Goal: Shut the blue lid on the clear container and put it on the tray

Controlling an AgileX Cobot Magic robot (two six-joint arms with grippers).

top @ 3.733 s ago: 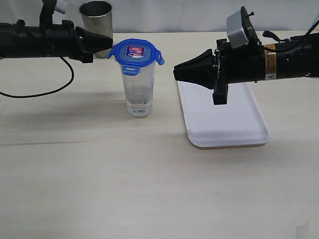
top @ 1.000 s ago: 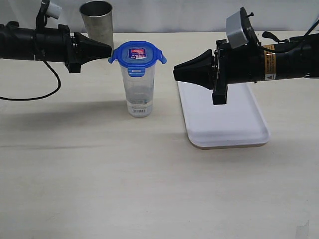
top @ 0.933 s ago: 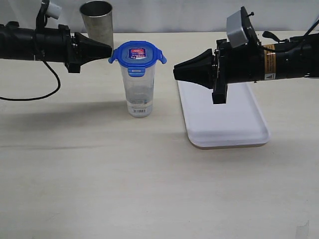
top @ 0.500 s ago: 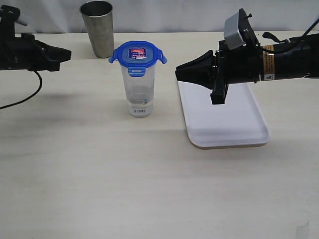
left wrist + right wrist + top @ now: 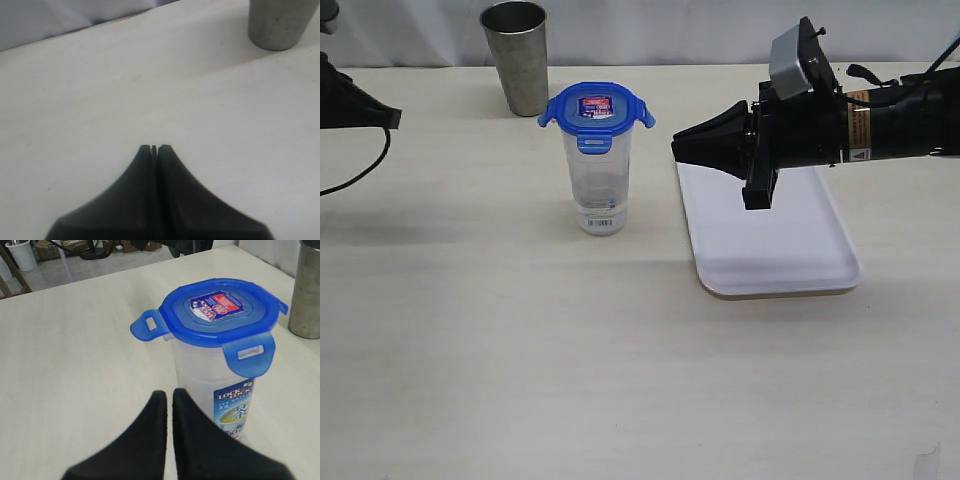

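Left gripper [image 5: 392, 117]: black and tapered, at the far left edge of the exterior view. Jaws were pressed together on nothing, well apart from the container.
Cup: tapered grey steel cup [image 5: 517, 58] stood upright at the back, behind and left of the container.
Container: tall clear plastic container [image 5: 599, 185] stood upright on the pale table [image 5: 620, 360], between the grippers and left of the tray, not on it.
Lid: round blue plastic lid [image 5: 595, 105] sat on the container's mouth. The near flap hung down; the side flaps stuck out.
Right gripper [image 5: 676, 148]: jaws were closed to a thin slit on nothing. The tip pointed at the lid, near but apart.
Tray: flat white rectangular plastic tray [image 5: 775, 250] lay right of the container, its far end hidden by the right arm.
Left wrist view: only table and cup base, no container.
Right wrist view: lid sticker and container's printed label.
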